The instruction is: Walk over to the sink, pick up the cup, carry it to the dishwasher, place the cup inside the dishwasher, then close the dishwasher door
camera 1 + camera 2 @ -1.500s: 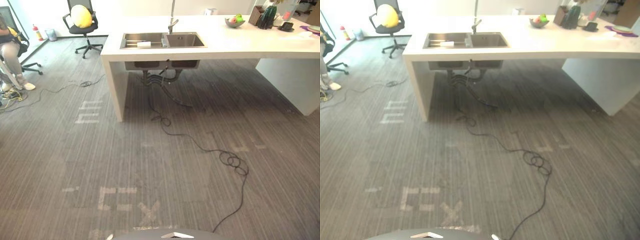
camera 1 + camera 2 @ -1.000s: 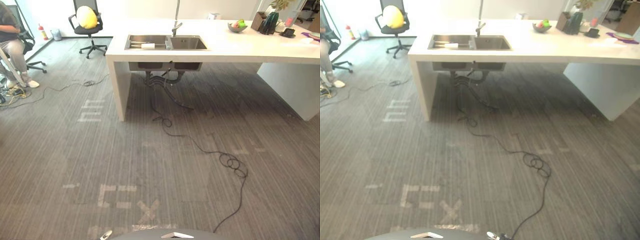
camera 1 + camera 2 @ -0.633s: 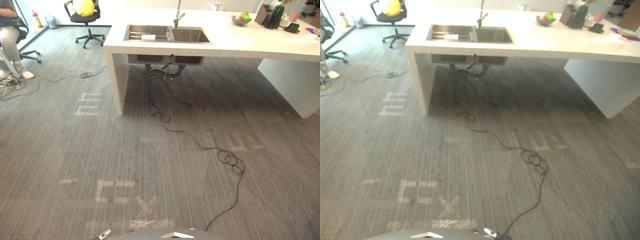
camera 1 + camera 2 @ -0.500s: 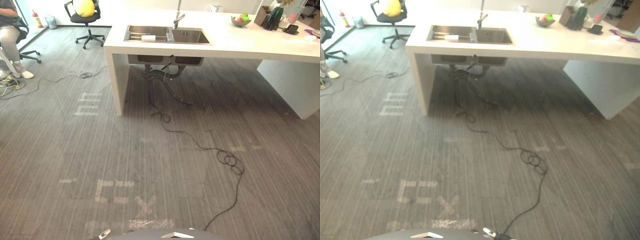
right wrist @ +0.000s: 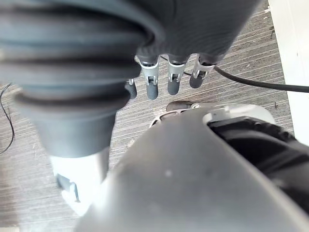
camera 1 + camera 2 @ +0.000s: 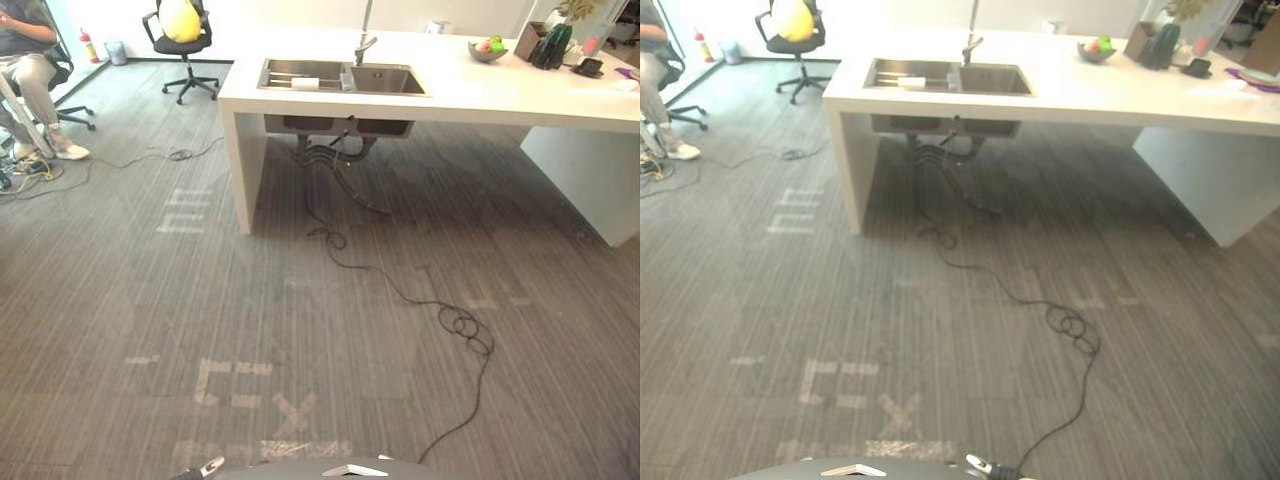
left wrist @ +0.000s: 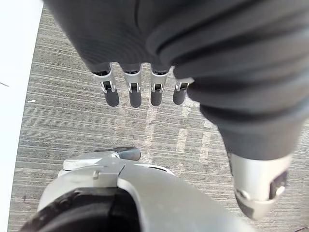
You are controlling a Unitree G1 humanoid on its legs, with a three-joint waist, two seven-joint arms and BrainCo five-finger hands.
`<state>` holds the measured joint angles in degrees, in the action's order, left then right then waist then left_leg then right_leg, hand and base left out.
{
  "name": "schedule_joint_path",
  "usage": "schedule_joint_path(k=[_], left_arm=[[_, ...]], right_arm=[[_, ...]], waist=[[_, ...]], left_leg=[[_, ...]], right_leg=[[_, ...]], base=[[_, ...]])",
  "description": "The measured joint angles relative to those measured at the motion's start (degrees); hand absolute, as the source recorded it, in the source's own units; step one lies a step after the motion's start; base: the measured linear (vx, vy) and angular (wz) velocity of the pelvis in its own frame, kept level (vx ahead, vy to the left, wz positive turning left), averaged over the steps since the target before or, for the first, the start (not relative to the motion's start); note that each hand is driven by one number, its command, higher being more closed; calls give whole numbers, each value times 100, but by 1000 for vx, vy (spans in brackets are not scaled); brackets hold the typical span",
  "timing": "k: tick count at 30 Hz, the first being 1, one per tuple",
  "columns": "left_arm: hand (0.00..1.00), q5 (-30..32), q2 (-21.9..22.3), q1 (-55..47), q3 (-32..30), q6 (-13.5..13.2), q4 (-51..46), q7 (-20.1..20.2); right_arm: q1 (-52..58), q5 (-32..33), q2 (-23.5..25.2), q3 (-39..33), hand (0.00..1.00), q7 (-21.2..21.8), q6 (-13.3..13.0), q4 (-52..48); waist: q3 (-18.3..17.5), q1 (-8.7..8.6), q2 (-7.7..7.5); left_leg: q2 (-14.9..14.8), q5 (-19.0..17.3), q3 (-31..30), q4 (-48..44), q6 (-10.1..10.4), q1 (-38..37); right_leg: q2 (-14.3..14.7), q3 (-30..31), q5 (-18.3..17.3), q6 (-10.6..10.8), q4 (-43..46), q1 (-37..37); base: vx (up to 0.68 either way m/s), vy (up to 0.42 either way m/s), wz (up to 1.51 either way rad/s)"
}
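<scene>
Across the carpet point(image 6: 150, 290), cup point(image 6: 305, 84) in sink point(image 6: 385, 80), pale floor markings point(image 6: 235, 385)

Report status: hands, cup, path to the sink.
Both empty: left hand open, right hand open. Target cup in sink, left basin, not yet reached. Seated person far left, off the path.
</scene>
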<state>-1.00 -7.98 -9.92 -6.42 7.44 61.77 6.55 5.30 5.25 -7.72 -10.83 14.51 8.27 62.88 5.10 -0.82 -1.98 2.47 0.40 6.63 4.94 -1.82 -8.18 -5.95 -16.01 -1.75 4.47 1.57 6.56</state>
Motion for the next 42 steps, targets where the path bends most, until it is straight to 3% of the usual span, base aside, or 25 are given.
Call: schedule_joint_path(k=[1, 3, 4, 6, 7, 9, 10, 12, 14, 18, 19, 20, 21, 22, 24, 25, 27, 30, 31, 32, 33, 34, 35, 37, 42], left_arm=[[0, -2, -21, -23, 32, -10, -19, 17], [0, -7, -28, -62, 54, -52, -36, 20], [0, -26, -10, -85, 109, -82, -36, 21], [0, -156, -21, -79, 88, -83, -53, 14], [0, -282, -29, -107, 32, -46, -46, 9], [0, -339, -17, -106, -55, 28, -41, 5], [0, -384, 36, -104, -285, 89, -42, 6], [0, -372, 97, -79, -498, 106, -48, 6], [0, -353, 206, -72, -815, 120, -121, -8], [0, -213, 325, -135, -1262, 185, -480, -95], [0, -202, 411, -124, -1354, 203, -475, -150], [0, -202, 586, -254, -1459, 228, -486, -172], [0, -206, 668, -265, -1531, 213, -497, -177], [0, -202, 699, -267, -1603, 199, -498, -184], [0, -241, 805, -259, -1847, 165, -505, -227], [0, -332, 849, -271, -1932, 113, -538, -239], [0, -441, 863, -284, -1991, -6, -672, -247], [0, -440, 866, -188, -1984, -201, -710, -309], [0, -441, 861, -147, -1979, -261, -708, -376], [0, -444, 862, -160, -1941, -338, -708, -393], [0, -444, 880, -186, -1913, -389, -707, -396], [0, -445, 988, -298, -1843, -512, -670, -426], [0, -449, 812, -298, -1905, -598, -629, -494], [0, -454, 780, -169, -1879, -872, -681, -581], [0, -516, 612, -71, -1360, -1202, -453, -848]], right_arm=[[42, 74, 33, 1, 0, 15, -128, -125], [84, 160, 48, 4, 0, 41, -231, -140], [98, 345, -3, 18, 0, 46, -230, -181], [61, 585, 14, 17, 0, 28, -231, -244], [129, 802, 46, -5, 0, 21, -230, -238], [134, 851, 66, -41, 0, 41, -228, -237], [167, 841, 87, -149, 0, 119, -225, -246], [209, 852, 101, -194, 0, 197, -214, -360], [280, 929, 91, -178, 0, 299, -177, -486], [660, 902, 212, -110, 0, 497, -14, -579], [670, 911, 163, -145, 0, 561, 32, -579], [728, 905, 7, -161, 0, 657, 93, -584], [735, 900, -38, -240, 0, 644, 108, -554], [731, 907, -39, -311, 0, 630, 121, -557], [680, 909, -101, -384, 0, 606, 200, -573], [671, 906, -129, -385, 0, 594, 207, -553], [566, 912, -113, -384, 0, 486, 207, -437], [252, 1106, -102, -406, 0, 347, 212, -339], [91, 1235, -48, -435, 0, 237, 216, -340], [45, 1286, 17, -533, 0, 151, 215, -372], [41, 1294, 31, -548, 0, 143, 207, -418], [61, 1287, 22, -619, 0, 162, 199, -551], [-56, 1279, 210, -549, 0, 165, 177, -623], [-226, 1230, 425, -496, 0, 174, 155, -696], [-234, 1051, 546, -371, 0, 154, 54, -540]], waist=[[17, -24, -12], [39, -24, -47], [99, -9, 12], [198, -54, 29], [199, -96, 18], [173, -125, 65], [183, -112, 68], [264, -124, 90], [424, -131, 141], [408, -82, -9], [424, -105, 85], [276, -149, 239], [211, -170, 387], [220, -177, 389], [262, -138, 471], [285, -74, 509], [340, 25, 427], [456, 119, 364], [533, 154, 318], [542, 207, 313], [542, 234, 354], [535, 341, 509], [542, 336, 267], [579, 378, 107], [459, 319, 18]], left_leg=[[53, -38, -48, -1, -43, -35], [145, -96, -67, 0, -111, -113], [157, -130, -68, -1, -163, -208], [126, -176, -92, -4, -239, -340], [48, -221, -143, -4, -240, -435], [-36, -259, -202, -5, -215, -437], [-168, -339, -274, -40, -170, -434], [-301, -467, -386, -168, -94, -424], [-488, -889, -476, -664, 48, -386], [-498, -1833, -786, -1467, 345, -564], [-586, -1958, -828, -1525, 406, -631], [-808, -2036, -832, -1625, 510, -704], [-926, -2042, -821, -2169, 524, -572], [-988, -2008, -827, -2647, 556, -406], [-1274, -1415, -843, -5143, 1018, 577], [-1406, -1356, -756, -6146, 1066, 954], [-1488, -1461, -368, -7295, 870, 1801], [-1347, -1673, 247, -6727, 533, 2593], [-1182, -1640, 622, -5835, 306, 2755], [-990, -1226, 952, -4408, 88, 2706], [-901, -807, 1021, -3487, 65, 2575], [-906, 561, 991, -2106, -325, 2303], [-674, 488, 1101, -1898, -287, 2174], [-588, 370, 1106, -1889, -320, 2218], [-14, -96, 1051, -1768, -444, 1613]], right_leg=[[-166, -29, -314, 99, 572, -211], [-349, 19, -526, 208, 1364, -451], [-479, 159, -540, 220, 2304, -841], [-589, 289, -551, 109, 3071, -1209], [-555, 257, -828, 67, 3081, -1281], [-471, 256, -876, 60, 2686, -1315], [-370, 262, -736, 23, 1981, -1458], [-316, 275, -539, 42, 1682, -1616], [-221, 356, -356, 64, 1647, -1690], [-278, 614, -261, -71, 1980, -1617], [-245, 611, -401, -52, 2254, -1639], [-75, 440, -808, -141, 2525, -1661], [36, 376, -1067, -227, 2636, -1563], [82, 325, -1163, -259, 2598, -1425], [360, 255, -1293, -388, 2152, -759], [482, 244, -1319, -439, 1904, -394], [566, 248, -1321, -476, 1207, 534], [472, 304, -1308, -455, 754, 1118], [359, 308, -1312, -448, 715, 1320], [285, 319, -1320, -433, 759, 1447], [299, 364, -1341, -399, 808, 1497], [442, 597, -1435, -265, 919, 1574], [302, 775, -1561, -315, 847, 1593], [318, 936, -1364, -412, 770, 1429], [-124, 1241, -889, -213, 1953, 1324]], base=[[-26, 70, 25], [33, 74, 13], [31, 103, 1], [2, 94, 4], [-34, 56, 13], [-61, 26, 18], [-69, 11, 17], [-32, -29, 17], [67, -106, 27], [344, -263, 44], [566, -342, 31], [580, -332, 25], [605, -315, 22], [596, -312, 16], [545, -234, 2], [442, -149, -18], [183, -45, -18], [-83, 94, -17], [131, 143, -20], [151, 145, -20], [120, 158, -49], [155, 128, -53], [269, 116, -46], [331, 87, -9], [310, 162, 15]])
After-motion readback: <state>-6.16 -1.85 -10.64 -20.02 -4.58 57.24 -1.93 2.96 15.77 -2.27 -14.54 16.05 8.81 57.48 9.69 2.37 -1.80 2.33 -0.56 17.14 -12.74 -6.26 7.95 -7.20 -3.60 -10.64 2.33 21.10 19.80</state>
